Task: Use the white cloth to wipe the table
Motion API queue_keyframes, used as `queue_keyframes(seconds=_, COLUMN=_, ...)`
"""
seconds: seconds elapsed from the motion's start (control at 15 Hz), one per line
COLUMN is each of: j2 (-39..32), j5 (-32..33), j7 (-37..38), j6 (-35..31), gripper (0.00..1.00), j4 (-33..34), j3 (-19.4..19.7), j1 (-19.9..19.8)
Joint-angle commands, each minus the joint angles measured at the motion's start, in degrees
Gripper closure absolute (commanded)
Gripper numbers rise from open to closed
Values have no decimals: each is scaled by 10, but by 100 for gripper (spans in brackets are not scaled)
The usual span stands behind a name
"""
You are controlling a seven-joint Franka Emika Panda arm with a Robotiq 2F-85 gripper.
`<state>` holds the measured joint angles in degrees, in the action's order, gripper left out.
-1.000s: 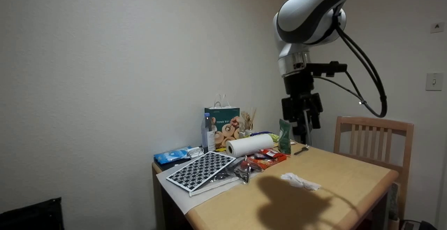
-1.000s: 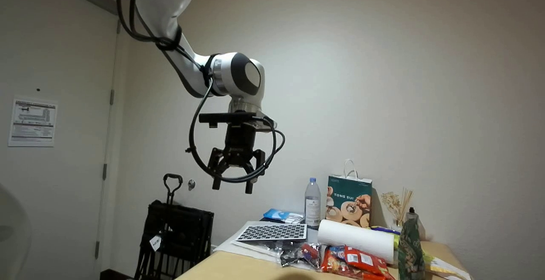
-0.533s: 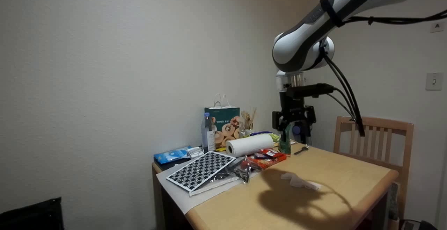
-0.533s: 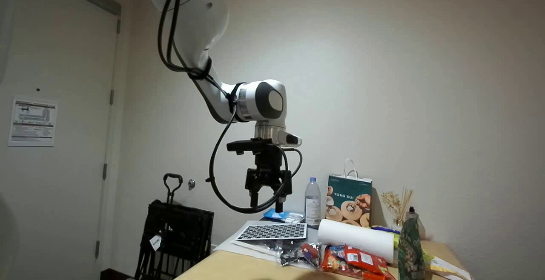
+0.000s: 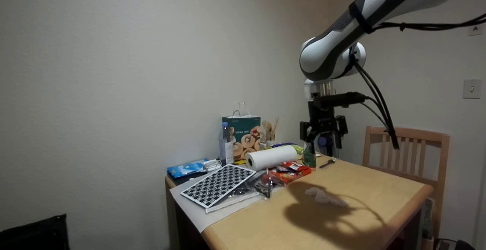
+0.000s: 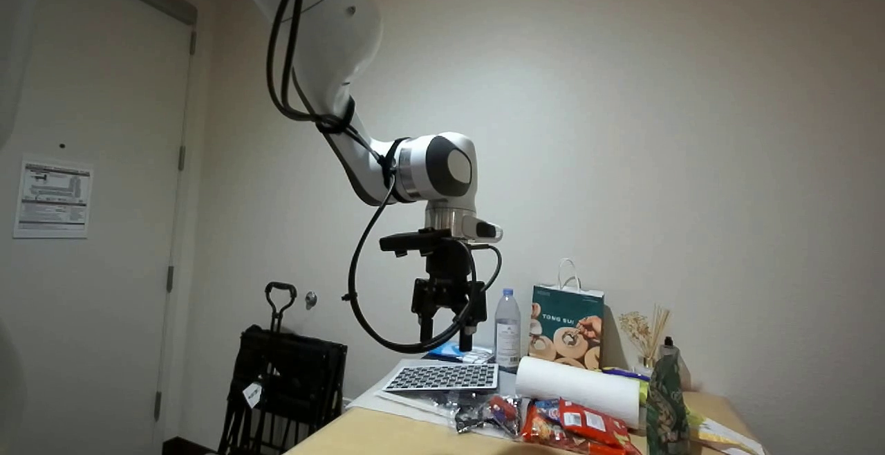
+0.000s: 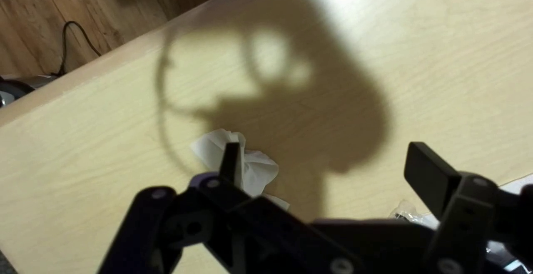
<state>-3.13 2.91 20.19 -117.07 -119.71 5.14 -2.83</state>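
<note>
This looks like the reach before wiping: the pincer (image 7: 325,157) hangs wide and empty above the counter (image 5: 368,178), where the crumpled white cloth (image 5: 325,197) lies. Next it should probably centre over the cloth, drop and pinch.

The gripper (image 6: 446,341) hangs lower than a second ago — and has, apparently, turned.

The white cloth (image 5: 324,197) is crumpled into an elongated strip, pinched between fanned folds, and lies directly on the table (image 5: 379,178), apart from the visible table edges. In the wrist view, part of the cloth is hidden from sight. The table has a flat, light wood-grain top with a darker, rounded edge
</note>
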Motion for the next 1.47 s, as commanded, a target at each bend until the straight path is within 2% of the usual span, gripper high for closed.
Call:
queue_keyframes(seconds=0.0, j2=-73, j5=14, j7=45, j6=-28, gripper=0, j4=54, j3=0, j1=-1)
queue_keyframes(seconds=0.33, j2=-178, j5=32, j7=85, j6=-45, gripper=0, j4=132, j3=20, j1=6)
queue_keyframes(seconds=0.4, j2=-141, j5=18, j7=59, j6=-45, gripper=0, j4=98, j3=14, j1=6)
queue_keyframes(seconds=0.6, j2=-183, j5=18, j7=64, j6=-45, gripper=0, j4=131, j3=23, j1=6)
queue_keyframes(seconds=0.87, j2=-185, j5=18, j7=64, j6=-45, gripper=0, j4=138, j3=23, j1=7)
queue_keyframes(seconds=1.27, j2=-285, j5=22, j7=-82, j6=24, gripper=0, j4=236, j3=18, j1=-20)
queue_keyframes(seconds=1.4, j2=-319, j5=25, j7=-101, j6=50, gripper=0, j4=268, j3=26, j1=-29)
